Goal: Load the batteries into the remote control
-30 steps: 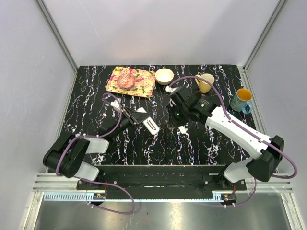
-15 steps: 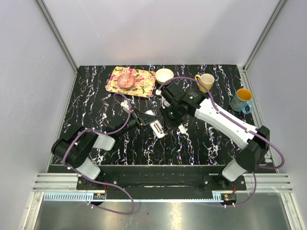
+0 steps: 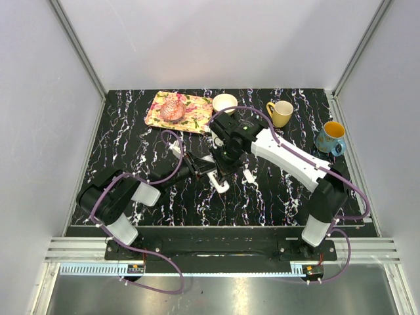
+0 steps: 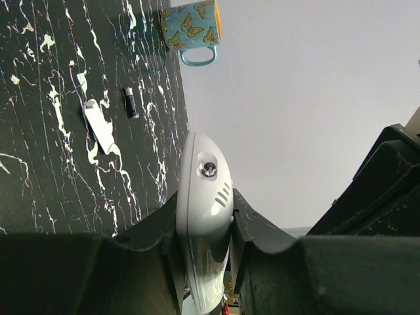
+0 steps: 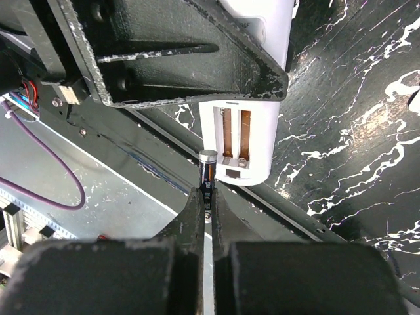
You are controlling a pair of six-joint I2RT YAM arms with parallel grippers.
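Swung in from two o'clock, my right gripper (image 3: 220, 169) crowds the left gripper (image 3: 207, 172) overhead, half hiding the remote control (image 3: 220, 184); left wrist: fingers clamp it, near end cut off; right wrist: fingers pinch a battery (image 5: 207, 168) just below centre.

White remote control (image 5: 239, 141), black table (image 3: 125, 151) veined white — teal mug (image 4: 191, 26) with orange butterflies.

Black white-veined marble tabletop (image 3: 121, 125), pale grey walls (image 3: 216, 39) — metal corner rails (image 3: 79, 49), even light
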